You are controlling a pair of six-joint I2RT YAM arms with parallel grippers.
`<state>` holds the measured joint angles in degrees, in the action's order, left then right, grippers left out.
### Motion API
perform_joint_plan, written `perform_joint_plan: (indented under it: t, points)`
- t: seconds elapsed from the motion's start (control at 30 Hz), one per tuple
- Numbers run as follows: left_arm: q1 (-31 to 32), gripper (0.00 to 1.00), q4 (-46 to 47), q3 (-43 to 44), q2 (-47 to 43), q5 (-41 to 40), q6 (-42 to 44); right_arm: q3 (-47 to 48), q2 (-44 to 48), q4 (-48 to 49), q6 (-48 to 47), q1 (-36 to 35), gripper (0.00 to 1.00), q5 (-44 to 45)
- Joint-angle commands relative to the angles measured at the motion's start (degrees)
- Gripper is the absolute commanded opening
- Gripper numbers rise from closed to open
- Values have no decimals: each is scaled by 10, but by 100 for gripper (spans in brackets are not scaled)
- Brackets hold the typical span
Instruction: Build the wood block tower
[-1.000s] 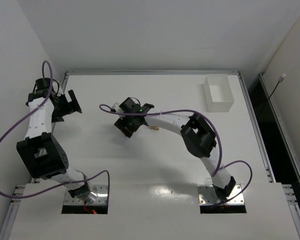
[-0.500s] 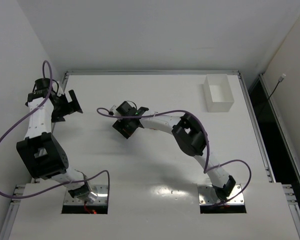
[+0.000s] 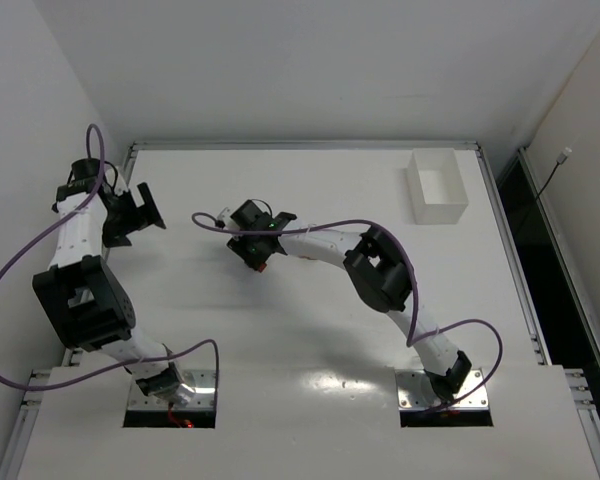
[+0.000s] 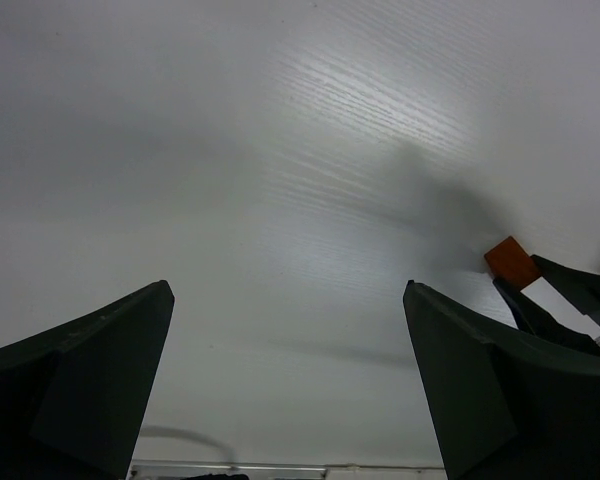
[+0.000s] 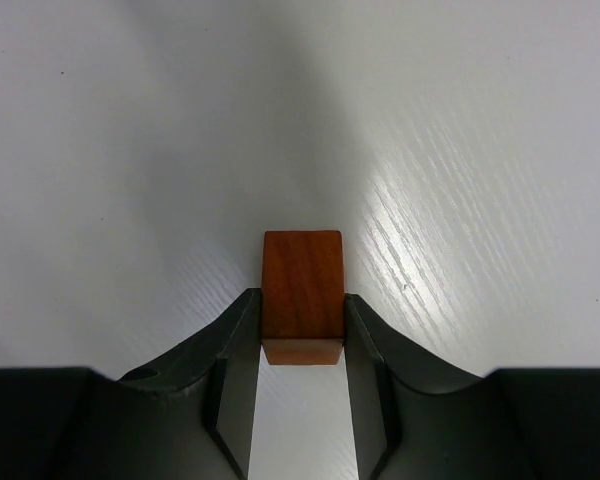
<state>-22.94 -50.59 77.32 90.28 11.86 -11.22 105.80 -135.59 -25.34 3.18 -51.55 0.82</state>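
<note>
Right gripper (image 5: 301, 300) clamped on a reddish-orange wood block (image 5: 301, 285).
Its fingers (image 5: 238, 335) press the block's two sides over the white table (image 5: 460, 150); whether block and table touch cannot be told. The right arm (image 3: 380, 270) bends from its base leftward to the table's centre-left. The left gripper (image 3: 138, 212), jaws spread wide and holding nothing, hangs at the left edge on the folded left arm (image 3: 80, 290), well apart. A white box (image 3: 442, 212) sits far right.

Left arm (image 3: 80, 240) folded upright, left gripper (image 4: 286, 290) spread wide; right arm (image 3: 380, 275) extended forward-left, right gripper (image 5: 302, 305) clamped on wood block (image 5: 302, 280)
</note>
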Motion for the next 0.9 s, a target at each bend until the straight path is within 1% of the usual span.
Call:
perform_joint_plan:
  t: [0.0,0.03,0.1,0.13,0.2,0.23,0.27,0.3,0.33,0.37,0.43,0.47,0.5,0.53,0.6,0.73,0.8,0.83,0.87]
  points:
    - [-6,100,7,30,7,8,-6,-9,27,13,2,-5,25,-7]
    - [-6,100,7,30,12,15,-6,-14,32,13,2,-5,17,-7]
    - [-6,100,7,35,12,20,-6,-19,44,7,2,-5,4,-1]
    - [-6,100,7,35,12,20,-6,-19,52,2,2,-5,0,-1]
    - [-6,100,12,35,12,12,-14,-19,73,-4,9,-5,0,11]
    - [-6,100,22,23,5,5,-26,-19,100,-4,23,-5,0,16]
    - [-6,100,27,18,-9,-14,-31,-19,116,-10,31,-5,0,30]
    - [6,100,32,18,-18,-31,-39,-19,132,-18,41,-5,0,42]
    - [14,100,39,1,-27,-51,-61,-12,166,-24,67,-5,0,78]
    - [23,100,39,-8,-40,-87,-69,-12,182,-30,84,-5,0,96]
    - [46,100,72,-31,-87,-112,-80,-6,211,-58,116,-5,0,135]
    - [54,100,85,-56,-104,-136,-89,-6,236,-68,157,-5,0,156]
    - [72,100,104,-64,-127,-146,-89,-6,247,-89,177,-5,0,174]
    - [82,100,110,-69,-135,-151,-89,-6,257,-98,215,0,0,202]
    - [104,100,110,-69,-140,-159,-89,-11,287,-118,244,6,0,239]
    - [127,100,110,-75,-135,-154,-112,-2,308,-165,305,22,0,252]
    - [142,100,110,-82,-129,-154,-117,-2,308,-177,339,36,0,266]
    - [142,100,116,-90,-129,-154,-117,4,308,-199,354,36,0,266]
    - [142,100,116,-95,-129,-149,-124,10,300,-210,384,51,0,266]
